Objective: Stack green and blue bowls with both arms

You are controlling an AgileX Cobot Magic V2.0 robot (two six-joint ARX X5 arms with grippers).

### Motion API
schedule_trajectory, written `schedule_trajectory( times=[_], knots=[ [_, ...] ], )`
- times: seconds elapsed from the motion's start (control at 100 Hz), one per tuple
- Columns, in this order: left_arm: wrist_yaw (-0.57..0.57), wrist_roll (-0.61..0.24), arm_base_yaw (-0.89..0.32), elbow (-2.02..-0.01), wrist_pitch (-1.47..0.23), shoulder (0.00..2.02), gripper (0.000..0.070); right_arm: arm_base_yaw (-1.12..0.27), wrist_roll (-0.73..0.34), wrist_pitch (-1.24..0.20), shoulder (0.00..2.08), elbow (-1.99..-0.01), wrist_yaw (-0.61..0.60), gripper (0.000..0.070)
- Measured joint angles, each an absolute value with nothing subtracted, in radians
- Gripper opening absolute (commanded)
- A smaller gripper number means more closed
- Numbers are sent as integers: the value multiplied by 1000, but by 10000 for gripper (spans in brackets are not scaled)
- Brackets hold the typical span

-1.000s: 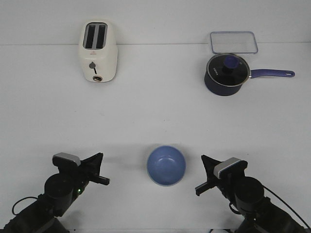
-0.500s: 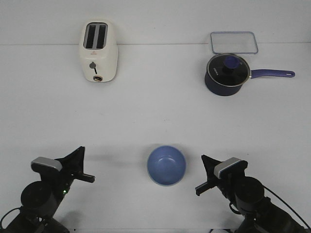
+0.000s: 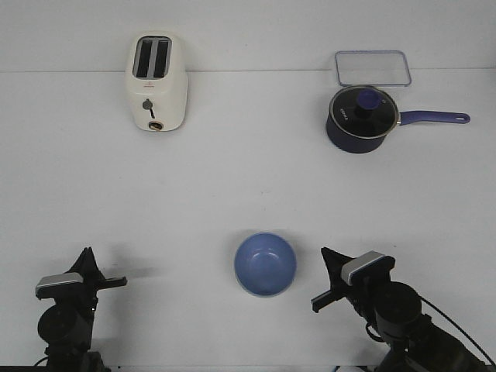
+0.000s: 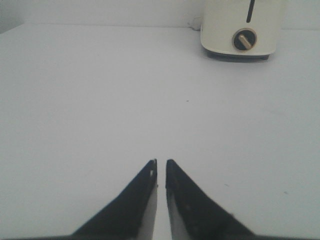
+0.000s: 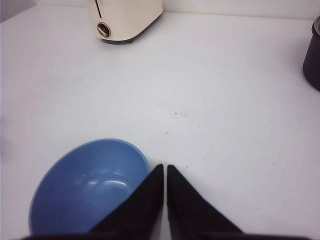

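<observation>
The periwinkle blue bowl (image 3: 265, 263) stands upright near the table's front edge, in the middle; it also shows in the right wrist view (image 5: 85, 190). No green bowl shows in any view. My right gripper (image 3: 324, 253) is just right of the blue bowl, and its tips (image 5: 165, 167) are close to the bowl's rim but apart from it. Its jaws are shut and empty. My left gripper (image 3: 85, 254) is far left of the bowl at the front left corner. In the left wrist view it (image 4: 161, 162) is shut and empty over bare table.
A cream toaster (image 3: 156, 81) stands at the back left, also seen in the left wrist view (image 4: 244, 27). A dark navy saucepan (image 3: 360, 120) with a glass lid stands at the back right, handle pointing right. A clear rectangular container (image 3: 372, 67) lies behind it.
My left arm has drawn back to the left and toward the front edge, away from the blue bowl. The right arm and the bowl have not moved.
</observation>
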State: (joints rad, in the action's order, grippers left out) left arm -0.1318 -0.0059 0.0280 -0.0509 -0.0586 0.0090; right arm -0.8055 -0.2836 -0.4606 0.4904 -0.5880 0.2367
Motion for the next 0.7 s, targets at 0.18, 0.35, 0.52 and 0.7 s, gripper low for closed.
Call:
schedule_trajectory(
  times=[0.18, 0.35, 0.52, 0.7],
  knots=[
    [-124, -5, 28, -34, 1, 4, 15, -805, -284, -460, 490, -588, 237, 14],
    [-124, -4, 28, -34, -2, 4, 15, -805, -284, -460, 490, -588, 237, 13],
    [-125, -4, 28, -34, -2, 4, 15, -805, -284, -460, 490, -588, 237, 13],
    [-125, -5, 28, -34, -2, 4, 15, -805, -284, -460, 490, -588, 237, 14]
  ],
)
